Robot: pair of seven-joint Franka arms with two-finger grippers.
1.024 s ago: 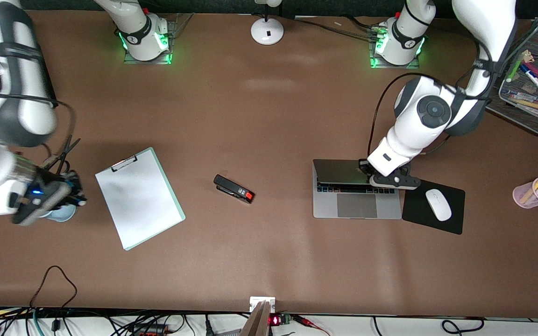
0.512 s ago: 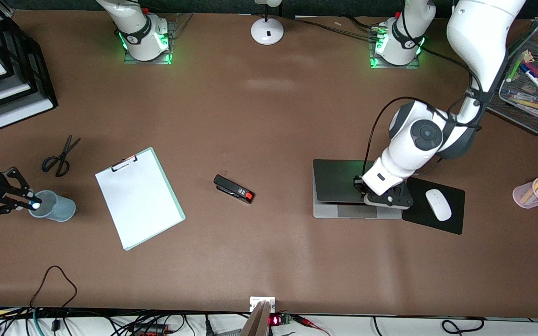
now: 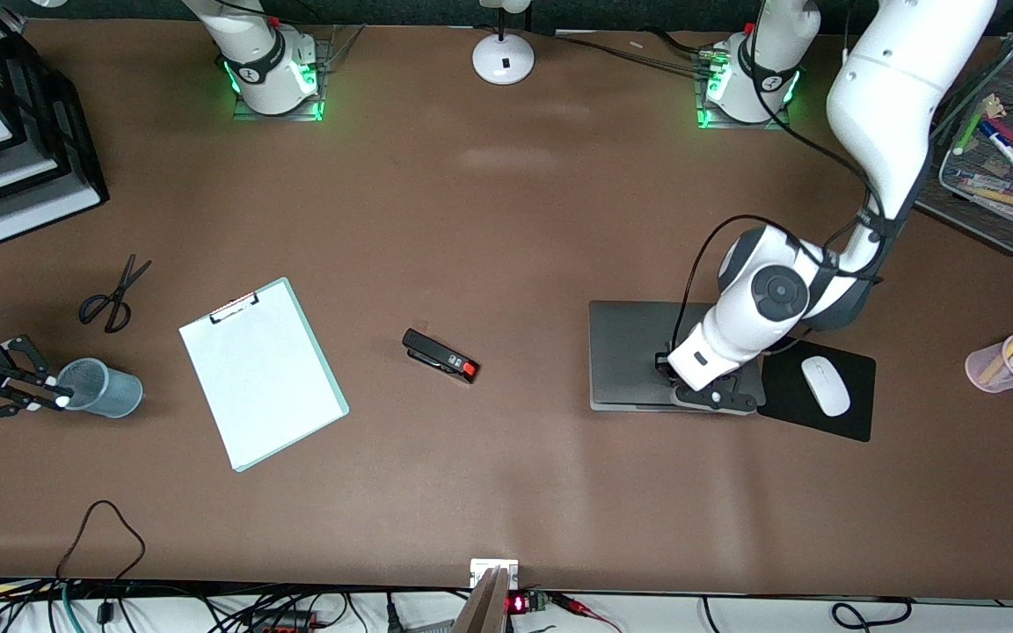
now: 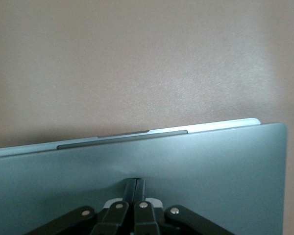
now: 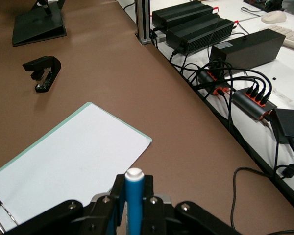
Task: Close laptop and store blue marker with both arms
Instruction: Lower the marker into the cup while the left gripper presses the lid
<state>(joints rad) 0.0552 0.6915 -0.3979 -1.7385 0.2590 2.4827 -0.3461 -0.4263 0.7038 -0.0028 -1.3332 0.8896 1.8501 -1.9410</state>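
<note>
Two arms are in view. The left gripper (image 3: pixel 707 389) rests on the lid of the laptop (image 3: pixel 634 352), near the lid's edge nearest the front camera and toward the mouse pad (image 3: pixel 816 389); its fingers (image 4: pixel 137 196) are pressed together with nothing between them. The lid lies almost flat on the base, a thin gap showing along the front edge in the left wrist view. The right gripper (image 3: pixel 27 389) hangs just beside the grey cup (image 3: pixel 102 388), toward the right arm's end of the table from the clipboard (image 3: pixel 262 373). It is clamped on the blue marker (image 5: pixel 134 196), whitish end outward, close to the cup's rim.
</note>
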